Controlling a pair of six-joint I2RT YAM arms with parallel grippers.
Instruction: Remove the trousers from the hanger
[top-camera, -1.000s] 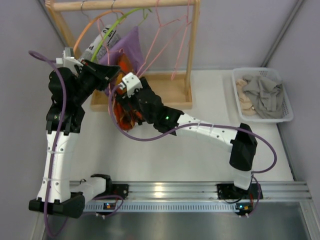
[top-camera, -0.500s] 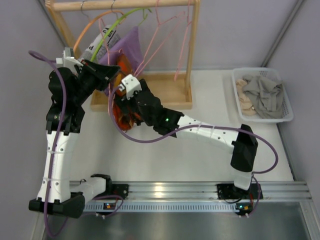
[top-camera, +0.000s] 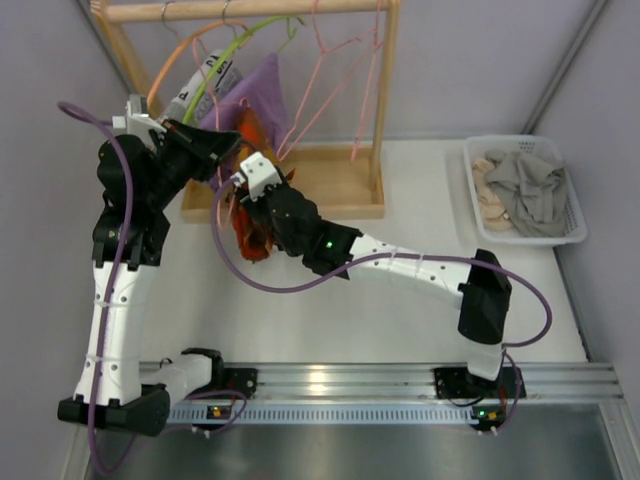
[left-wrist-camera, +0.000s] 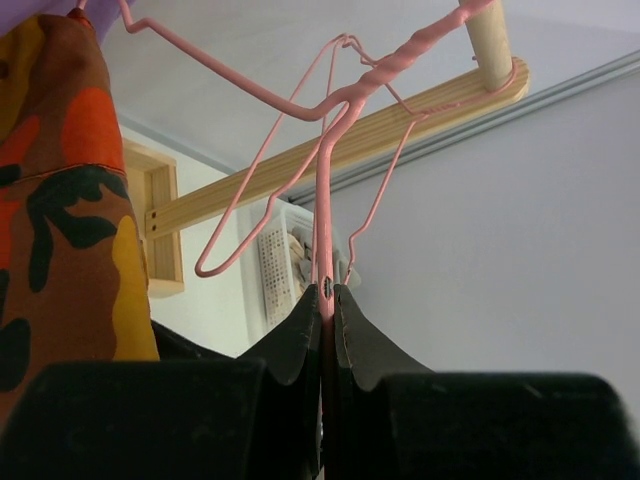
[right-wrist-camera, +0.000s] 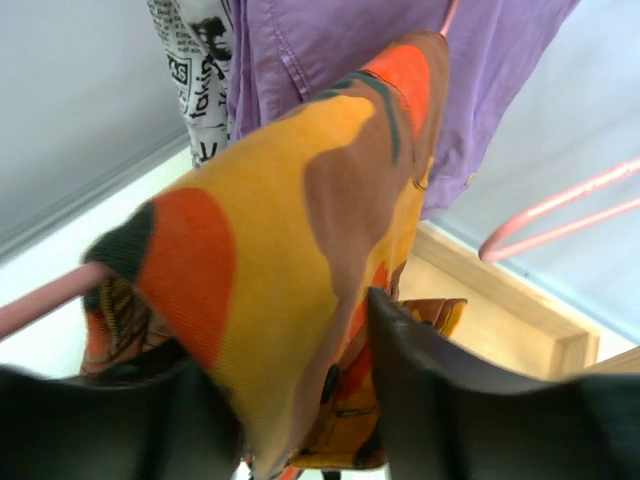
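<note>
Right jaws closing on trousers (right-wrist-camera: 300, 250).
Fabric between them, grip unclear; left jaws clenched on pink hanger (left-wrist-camera: 323, 220).

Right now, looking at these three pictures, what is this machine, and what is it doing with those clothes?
The machine is a left arm and a right arm bolted at the near edge of a table, each ending in a two-fingered pincer. One picture looks down from above; the other two come from a camera on each wrist. On the table stand a wooden rack hung with clothes and hangers, and a white basket of cloths. The left pincer is shut on the wire of a pink hanger. The right pincer straddles the orange patterned trousers, draped over a pink wire; whether it grips them I cannot tell.
</note>
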